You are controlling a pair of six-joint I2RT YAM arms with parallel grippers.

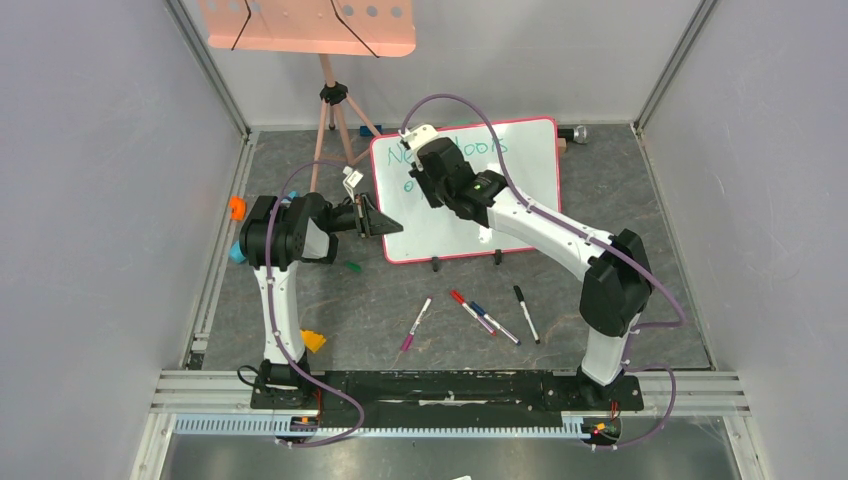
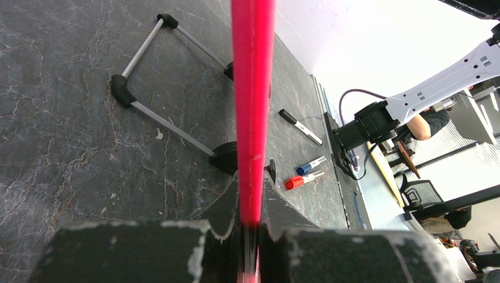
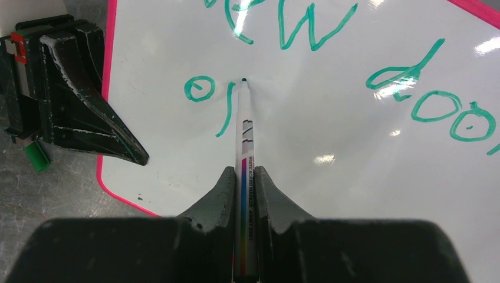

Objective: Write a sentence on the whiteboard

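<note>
Whiteboard point(image 1: 525, 175) is propped on the tabletop point(image 1: 400, 290) — its pink edge clamped by the left fingers point(image 2: 221, 203); a marker point(image 3: 244, 132), tip touching it beside the green sentence point(image 3: 318, 44), is pinched by the right fingers point(image 3: 215, 194).

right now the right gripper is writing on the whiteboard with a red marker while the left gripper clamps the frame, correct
No: the marker in the right gripper writes green, not red; the right wrist view shows green strokes by its tip. The rest stands: it is on the whiteboard, and the left gripper clamps the frame.
</note>
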